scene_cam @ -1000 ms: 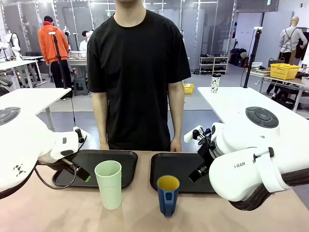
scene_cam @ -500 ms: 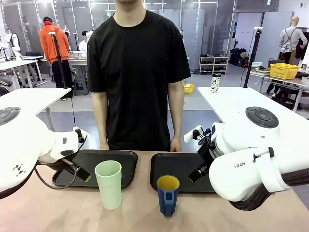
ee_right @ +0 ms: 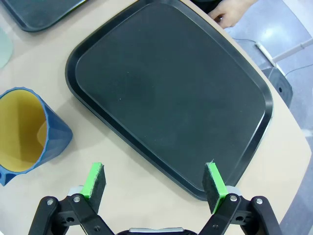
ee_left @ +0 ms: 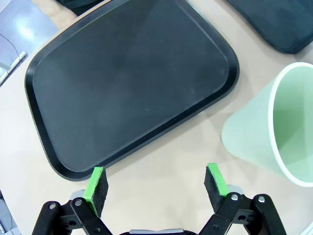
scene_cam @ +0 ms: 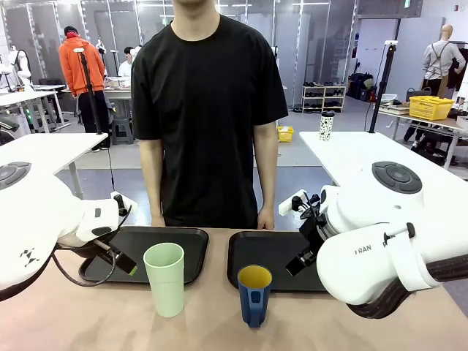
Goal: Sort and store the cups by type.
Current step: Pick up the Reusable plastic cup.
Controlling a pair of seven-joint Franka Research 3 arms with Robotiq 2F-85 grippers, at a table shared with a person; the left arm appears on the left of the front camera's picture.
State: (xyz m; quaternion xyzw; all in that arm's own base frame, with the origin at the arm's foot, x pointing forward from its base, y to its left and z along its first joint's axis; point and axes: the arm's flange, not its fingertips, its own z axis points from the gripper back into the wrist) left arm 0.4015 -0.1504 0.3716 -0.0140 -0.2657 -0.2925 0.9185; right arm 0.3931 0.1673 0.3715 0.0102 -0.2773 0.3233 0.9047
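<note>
Tumbler (ee_left: 269, 128) and mug (ee_right: 29, 132) cropped at edges

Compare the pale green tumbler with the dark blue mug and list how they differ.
The tumbler is taller; the mug is shorter. The tumbler is pale green inside and out; the mug is dark blue with a yellow inside. The tumbler has no handle; the mug has one, facing the front camera. Both stand upright on the table, open end up.

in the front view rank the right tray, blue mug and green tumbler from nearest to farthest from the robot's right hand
1. right tray, right by the right hand
2. blue mug, just left of it
3. green tumbler, farther left
</note>
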